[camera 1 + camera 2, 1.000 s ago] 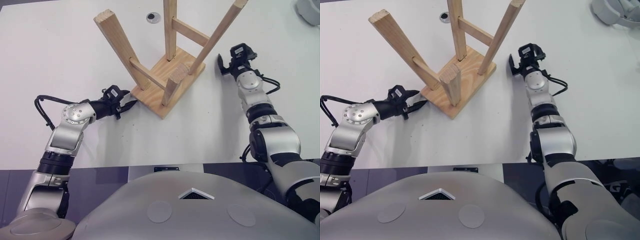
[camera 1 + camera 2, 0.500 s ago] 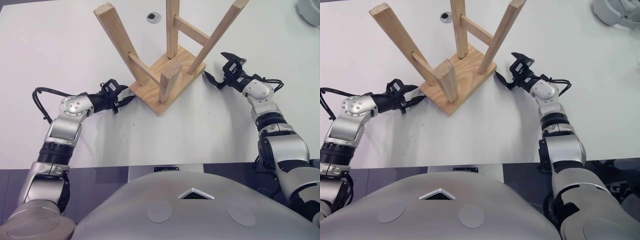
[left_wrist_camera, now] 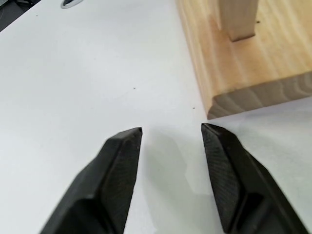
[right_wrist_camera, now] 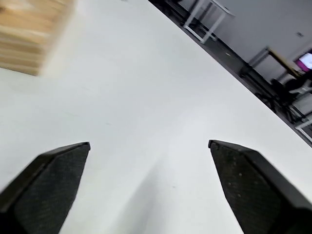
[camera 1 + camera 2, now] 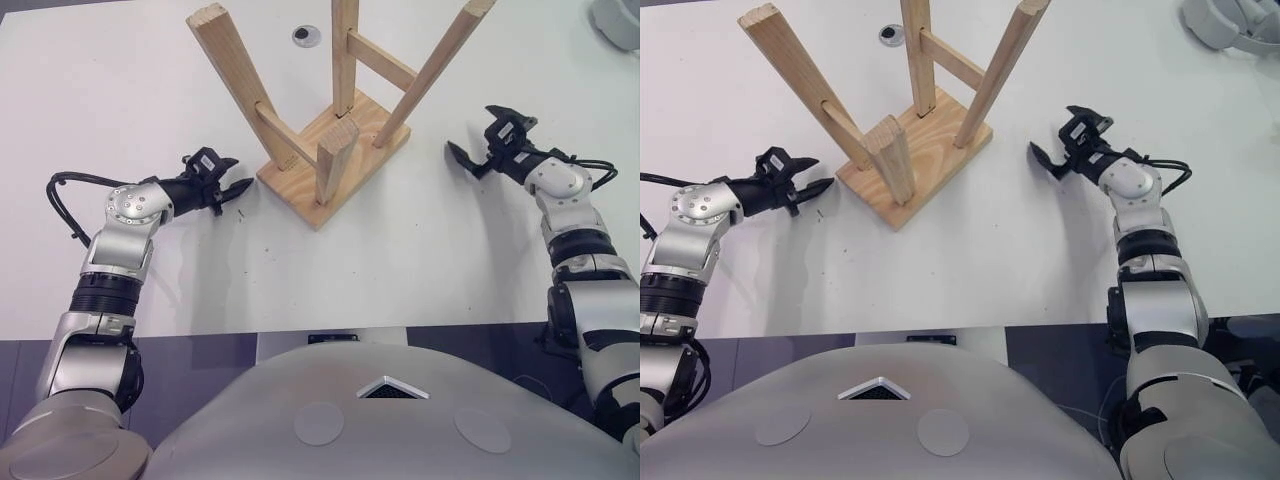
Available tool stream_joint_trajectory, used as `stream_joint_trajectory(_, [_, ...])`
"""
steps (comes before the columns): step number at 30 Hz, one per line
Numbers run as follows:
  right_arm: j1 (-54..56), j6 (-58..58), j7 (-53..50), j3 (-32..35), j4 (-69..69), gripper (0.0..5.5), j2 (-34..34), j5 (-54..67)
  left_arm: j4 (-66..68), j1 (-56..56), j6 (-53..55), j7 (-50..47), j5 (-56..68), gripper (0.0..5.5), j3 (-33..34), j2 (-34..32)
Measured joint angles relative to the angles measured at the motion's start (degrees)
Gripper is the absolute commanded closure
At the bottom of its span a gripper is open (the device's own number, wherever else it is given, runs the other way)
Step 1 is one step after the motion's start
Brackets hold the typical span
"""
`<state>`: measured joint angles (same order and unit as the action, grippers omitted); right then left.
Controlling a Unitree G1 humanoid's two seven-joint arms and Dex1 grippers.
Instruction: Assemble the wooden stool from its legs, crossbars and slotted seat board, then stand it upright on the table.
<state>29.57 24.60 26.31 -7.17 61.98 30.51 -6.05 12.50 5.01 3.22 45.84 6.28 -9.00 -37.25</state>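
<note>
On the white desk (image 5: 400,260), the upturned stool (image 5: 335,160) sits between the left hand (image 3: 170,130) and right hand (image 4: 148,143), both released.

Upturned stool (image 5: 300,186) on white table (image 5: 110,80)

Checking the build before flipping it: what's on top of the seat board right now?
Four legs rise from the seat board, linked by crossbars. The board lies flat on the table, so its sitting side is covered and cannot be seen.
</note>
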Motion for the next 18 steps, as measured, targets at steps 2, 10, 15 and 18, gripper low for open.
stream_joint_trajectory(2, [2.02,-1.67,-4.46,-0.23,2.64,0.96,-2.14,-0.81,-1.89,-0.53,1.21,1.64,0.04,3.25,-0.44,-0.16])
stream_joint_trajectory(10, [8.01,-1.59,-9.34,-1.60,8.95,0.96,-9.94,-1.58,-3.39,0.03,3.63,5.56,-0.12,3.25,-1.15,-0.69])
stream_joint_trajectory(15, [8.68,1.19,-8.66,-2.34,9.65,0.96,-11.38,-3.29,-2.89,0.61,3.54,6.45,-0.13,3.25,-1.36,-0.75])
stream_joint_trajectory(18, [7.97,4.81,-3.71,-2.18,9.16,0.96,-11.60,-3.00,-2.59,0.53,3.44,6.88,-0.12,3.25,-1.40,-0.93])
